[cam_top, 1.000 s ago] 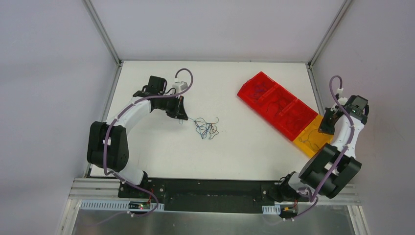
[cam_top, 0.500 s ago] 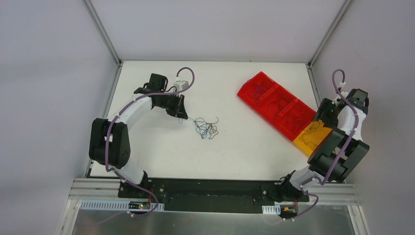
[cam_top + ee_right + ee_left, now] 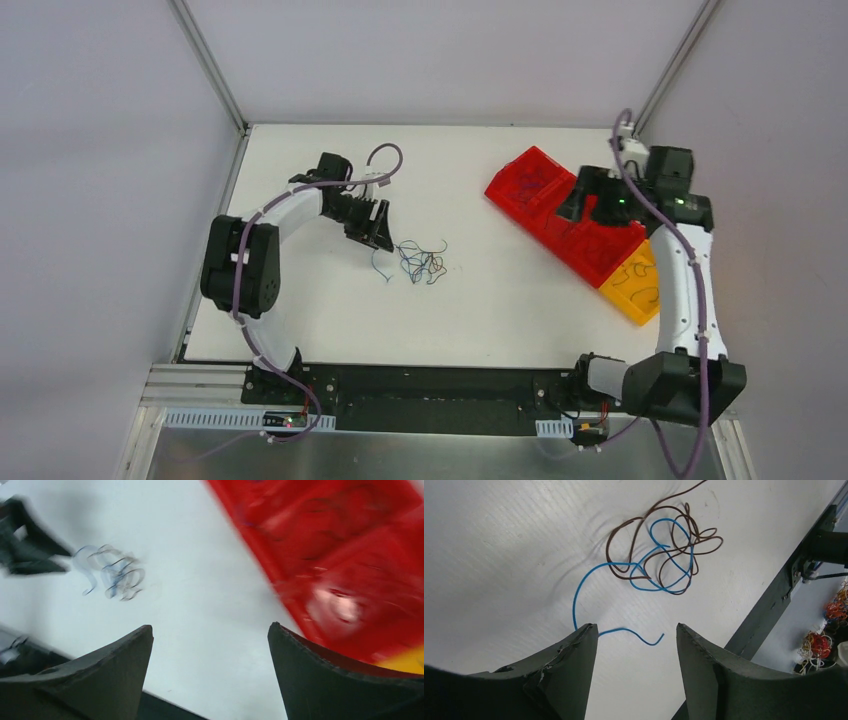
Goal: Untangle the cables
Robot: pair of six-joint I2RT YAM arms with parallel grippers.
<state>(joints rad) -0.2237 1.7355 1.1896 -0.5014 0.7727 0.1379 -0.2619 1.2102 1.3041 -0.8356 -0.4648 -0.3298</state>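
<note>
Two things just changed, so quick update. Farthest from the red tray (image 3: pixel 530 172) is my left gripper (image 3: pixel 376 232). It was pinched shut a second ago and now its jaws stand partly apart with nothing between them. The blue strand (image 3: pixel 574 605) I was tugging lies slack on the table (image 3: pixel 480 310), its end right at the tip of one finger (image 3: pixel 574 655) but not clamped.

Next toward the tray, the cables (image 3: pixel 420 262) are still one small knot of blue and brown loops on the open table, well apart from the tray. That blue strand trails out of the knot toward my left fingers, so it's only partly pulled free, I'd say.

Then my right gripper (image 3: pixel 578 205). It has swung off the yellow bin (image 3: pixel 640 285) and now hangs over the red tray's middle, jaws spread wide and empty. Its wrist view is smeared with motion, so it's mid-swing toward the knot.

My read is that both hands are free and the knot still needs a fresh grip from each side.
</note>
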